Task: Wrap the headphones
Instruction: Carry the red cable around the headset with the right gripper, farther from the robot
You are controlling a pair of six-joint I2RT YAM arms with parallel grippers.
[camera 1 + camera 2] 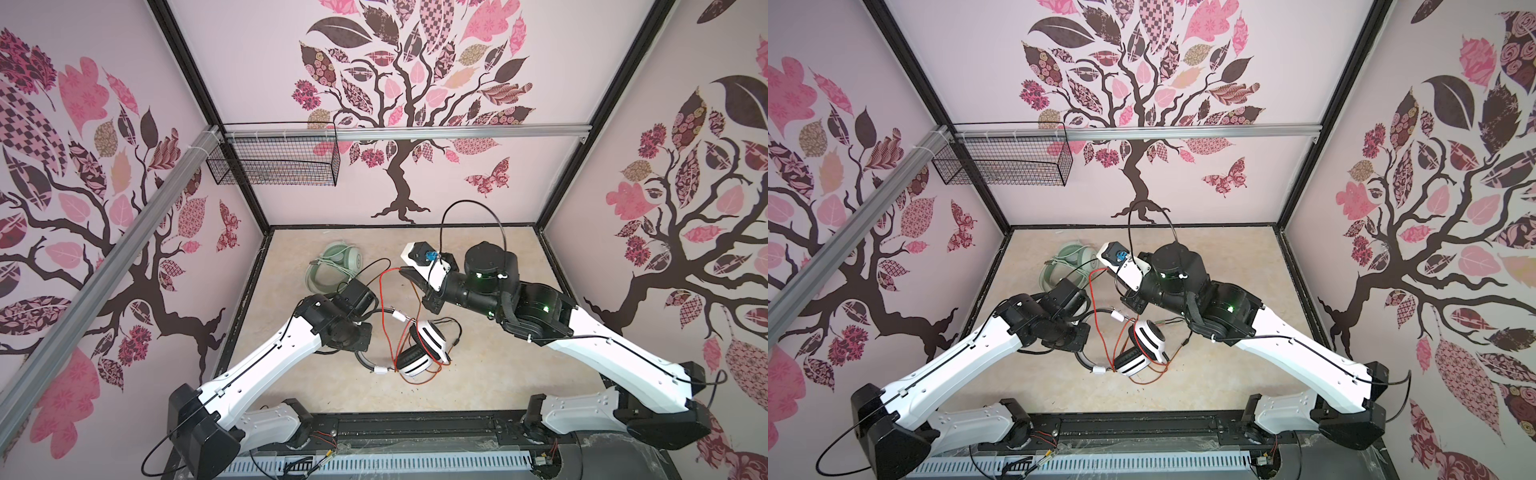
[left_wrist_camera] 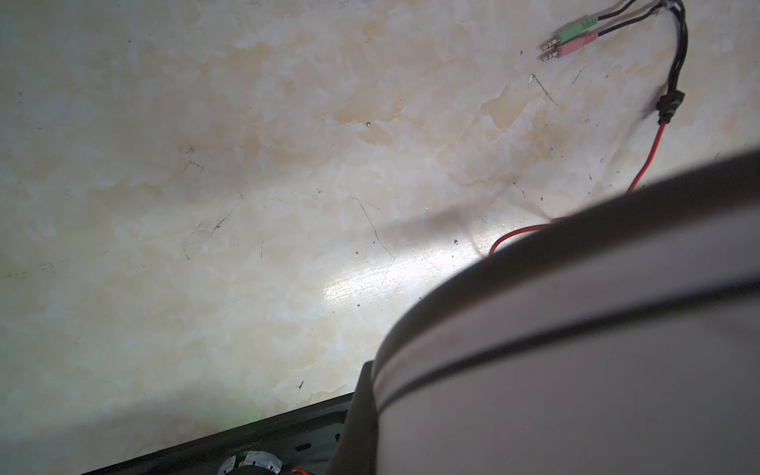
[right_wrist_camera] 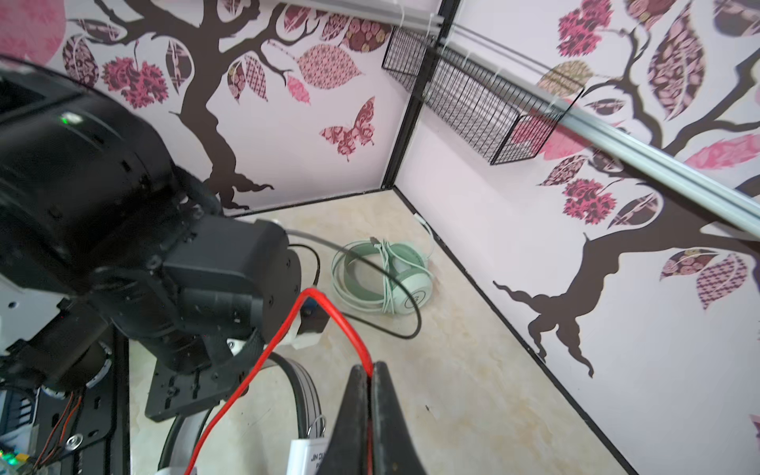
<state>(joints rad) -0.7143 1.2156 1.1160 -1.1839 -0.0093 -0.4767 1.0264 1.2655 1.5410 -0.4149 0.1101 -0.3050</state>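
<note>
The white headphones with black pads lie at the middle of the table, also in a top view. Their orange-red cord loops up from them. My right gripper is shut on this cord and holds it above the table. My left gripper is shut on the headband; only one finger shows. In the top views it sits under its wrist. The mint-green headphones lie at the back left with their pale cord wound around them.
The cord's green and pink plugs rest on the marbled table beyond a black splitter. A black wire basket hangs on the back wall's rail at the left. Patterned walls close in three sides.
</note>
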